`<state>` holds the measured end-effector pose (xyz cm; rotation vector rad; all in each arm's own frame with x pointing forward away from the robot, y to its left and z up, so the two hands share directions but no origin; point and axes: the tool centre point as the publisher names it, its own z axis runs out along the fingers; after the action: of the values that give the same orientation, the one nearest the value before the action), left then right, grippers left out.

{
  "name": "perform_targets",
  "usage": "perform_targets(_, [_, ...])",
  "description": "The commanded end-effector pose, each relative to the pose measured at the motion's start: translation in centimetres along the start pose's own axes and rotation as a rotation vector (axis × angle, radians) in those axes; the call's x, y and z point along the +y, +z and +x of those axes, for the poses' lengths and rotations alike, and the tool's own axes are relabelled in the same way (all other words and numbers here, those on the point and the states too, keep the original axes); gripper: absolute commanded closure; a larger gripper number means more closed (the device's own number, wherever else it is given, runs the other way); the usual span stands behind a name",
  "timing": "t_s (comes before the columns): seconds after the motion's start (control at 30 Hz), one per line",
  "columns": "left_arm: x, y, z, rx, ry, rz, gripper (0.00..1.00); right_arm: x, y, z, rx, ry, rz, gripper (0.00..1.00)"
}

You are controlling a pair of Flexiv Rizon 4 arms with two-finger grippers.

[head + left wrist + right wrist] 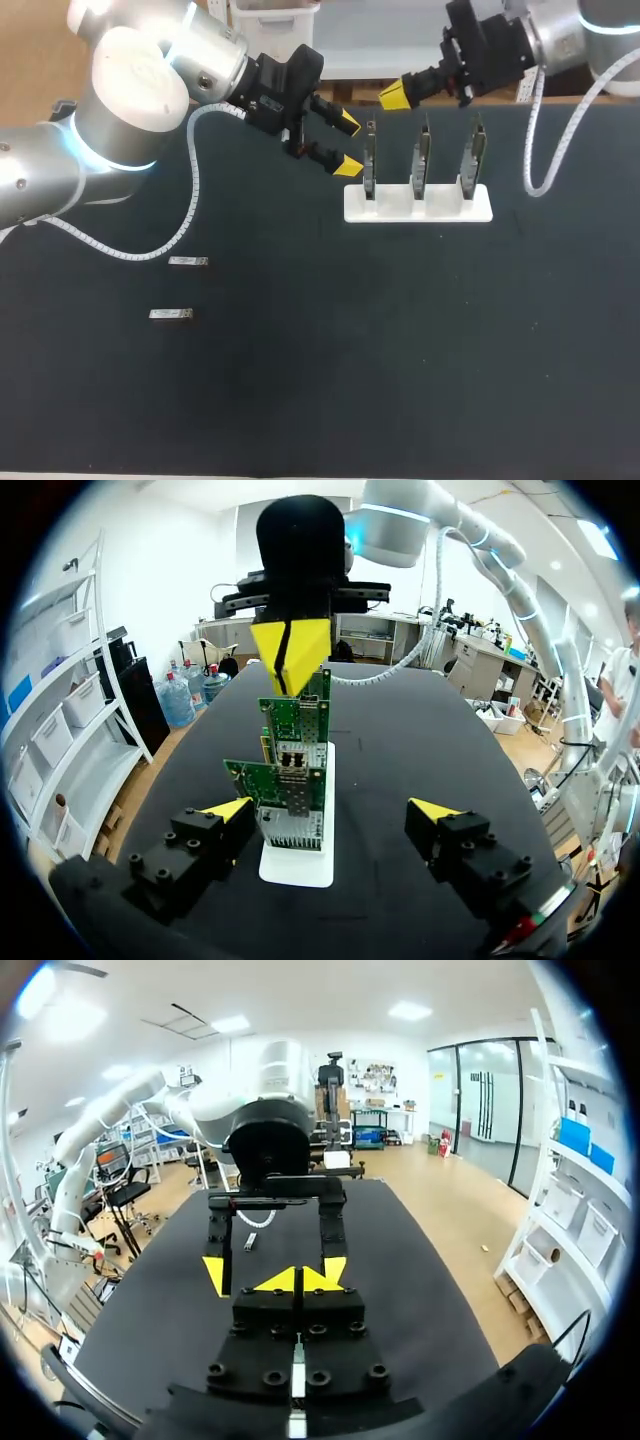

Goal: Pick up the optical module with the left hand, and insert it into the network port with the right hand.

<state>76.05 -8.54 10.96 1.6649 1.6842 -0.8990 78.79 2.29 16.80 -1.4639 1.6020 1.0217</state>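
Two small silver optical modules [188,261] [170,314] lie on the black table at the left, with neither gripper near them. A white stand [418,203] at the back holds three upright green boards [423,155] with network ports. My left gripper [348,144] hovers open just left of the stand, and nothing is between its fingers. In the left wrist view it [332,810] faces the row of boards [290,780]. My right gripper [395,95] is shut and empty, hanging above and behind the leftmost board. Its joined yellow tips [300,1280] point toward the left gripper.
A coiled white cable [190,215] hangs from my left arm over the table's left side. Another cable [545,150] droops from my right arm just right of the stand. The black tabletop [400,350] stretches in front of the stand.
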Motion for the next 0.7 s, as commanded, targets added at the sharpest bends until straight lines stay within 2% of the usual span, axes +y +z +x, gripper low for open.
perform_targets(0.03, [0.4,0.0,-0.1,0.004,0.0,0.008,0.0,-0.1,-1.3,0.5,-0.015,-0.002,-0.005,1.0])
perform_targets(0.37, [0.4,0.0,-0.1,0.004,0.0,0.008,0.0,0.2,-4.8,1.5,-0.028,-0.012,0.024,1.0])
perform_targets(0.7, [0.4,0.0,-0.1,0.004,0.0,0.008,0.0,1.8,-7.7,3.6,0.019,-0.011,0.038,1.0])
